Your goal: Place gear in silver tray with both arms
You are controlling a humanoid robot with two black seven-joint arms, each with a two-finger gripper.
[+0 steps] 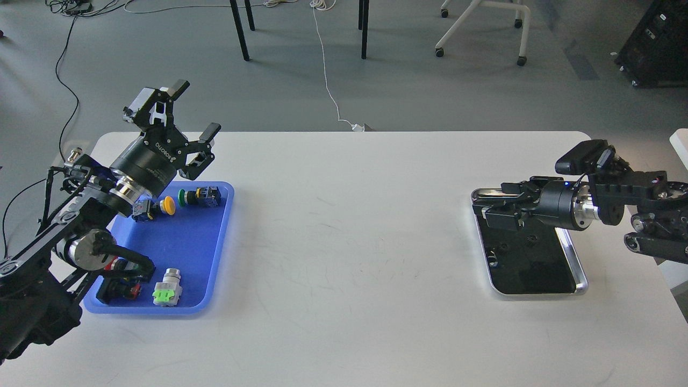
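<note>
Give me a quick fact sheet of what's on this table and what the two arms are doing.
surface: white table
left side: blue plastic tray holding several push-button switches
right side: shiny rectangular silver tray, no part visible inside
left gripper: open, raised above the blue tray's far end, empty
right gripper: low over the silver tray's far end, fingers unclear

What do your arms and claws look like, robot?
Both arms are black and jointed, with shiny silver rings at the wrists and thin black cables looping alongside. My left gripper has a round black body with white lettering and two black fingers. My right gripper is black too, with a small dark box mounted behind it.
</note>
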